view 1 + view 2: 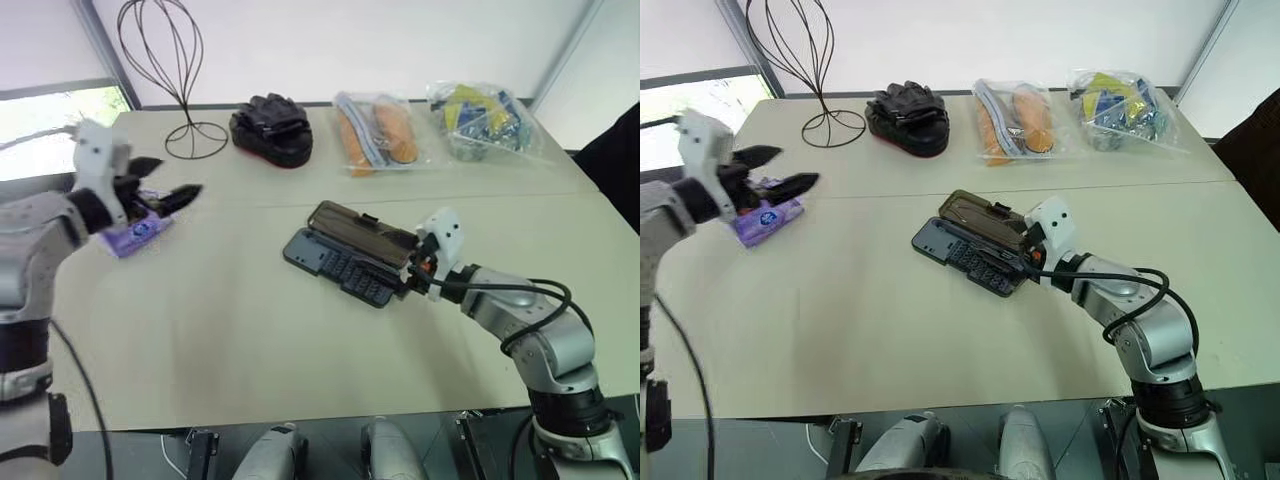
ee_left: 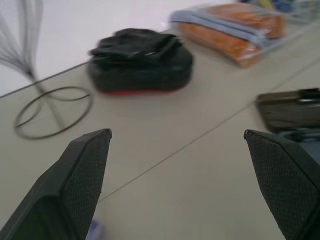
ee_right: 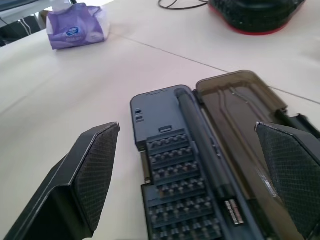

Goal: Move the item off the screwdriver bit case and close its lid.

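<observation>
Bit case [image 3: 180, 200] seemingly isn't touching right hand [image 3: 186, 126].

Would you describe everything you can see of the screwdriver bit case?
The screwdriver bit case lies flat and open on the beige table. Its dark blue-grey plastic base holds rows of bits and a black driver; the smoky translucent lid is folded back beside it. The open right gripper sits at one end.

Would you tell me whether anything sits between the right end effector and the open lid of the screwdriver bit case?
Nothing visible does. The open right end effector faces the dark translucent lid directly; the purple tissue pack lies far aside.
</observation>
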Controlling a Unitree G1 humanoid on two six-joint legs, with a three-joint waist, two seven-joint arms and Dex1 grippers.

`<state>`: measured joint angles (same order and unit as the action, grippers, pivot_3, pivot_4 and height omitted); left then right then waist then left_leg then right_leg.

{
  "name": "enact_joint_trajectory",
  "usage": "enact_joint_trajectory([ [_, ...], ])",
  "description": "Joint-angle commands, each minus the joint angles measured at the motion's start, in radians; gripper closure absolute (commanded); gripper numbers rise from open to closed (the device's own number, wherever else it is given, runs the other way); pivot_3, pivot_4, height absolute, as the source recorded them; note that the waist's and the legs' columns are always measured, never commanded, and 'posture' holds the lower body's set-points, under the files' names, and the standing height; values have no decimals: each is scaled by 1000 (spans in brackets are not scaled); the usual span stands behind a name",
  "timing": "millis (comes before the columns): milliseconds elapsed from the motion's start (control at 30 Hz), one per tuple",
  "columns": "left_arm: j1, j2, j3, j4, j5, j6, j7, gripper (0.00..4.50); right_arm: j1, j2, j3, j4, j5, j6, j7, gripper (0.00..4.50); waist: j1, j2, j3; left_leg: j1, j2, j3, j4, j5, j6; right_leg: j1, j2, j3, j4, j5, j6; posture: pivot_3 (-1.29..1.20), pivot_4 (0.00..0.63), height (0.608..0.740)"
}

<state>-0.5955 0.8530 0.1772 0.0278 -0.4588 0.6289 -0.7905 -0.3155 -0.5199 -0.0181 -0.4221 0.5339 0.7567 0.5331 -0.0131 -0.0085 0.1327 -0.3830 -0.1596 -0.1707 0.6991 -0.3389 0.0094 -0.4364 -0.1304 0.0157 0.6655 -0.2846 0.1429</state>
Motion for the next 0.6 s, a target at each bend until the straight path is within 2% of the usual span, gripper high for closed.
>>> enact_joint_trajectory([
  [33,-108,-42,-92,170,73,-114,-84,73,-21,-21,-51,-12,7,-8,1,0,-4,0,0,0,0,0,0,0,0,0,0,0,0,0,0,0,150,740],
  [133,-193,-119,-163,304,92,-153,-171,73,-24,-41,-90,-12,13,15,-16,0,-1,0,0,0,0,0,0,0,0,0,0,0,0,0,0,0,150,740],
  [200,-211,-142,-215,328,80,-147,-294,73,-37,-73,-95,9,-26,31,-38,0,-3,0,0,-1,0,0,0,0,0,-1,0,-1,0,0,0,0,150,740],
  [300,-208,-129,-270,287,63,-109,-434,73,-76,-150,-61,104,-140,37,-77,0,-6,0,0,-2,0,1,0,0,0,-2,-1,0,0,0,0,0,150,740],
  [400,-195,-124,-280,229,52,-85,-485,73,-143,-168,-45,230,-172,23,-58,0,-10,0,0,-3,0,1,0,0,0,-4,0,0,1,0,0,0,150,740],
  [600,-146,-121,-265,94,16,-10,-508,73,-332,-117,25,575,-245,-112,36,0,-30,0,0,-3,1,1,0,0,0,-4,-1,0,1,0,0,0,150,740],
])
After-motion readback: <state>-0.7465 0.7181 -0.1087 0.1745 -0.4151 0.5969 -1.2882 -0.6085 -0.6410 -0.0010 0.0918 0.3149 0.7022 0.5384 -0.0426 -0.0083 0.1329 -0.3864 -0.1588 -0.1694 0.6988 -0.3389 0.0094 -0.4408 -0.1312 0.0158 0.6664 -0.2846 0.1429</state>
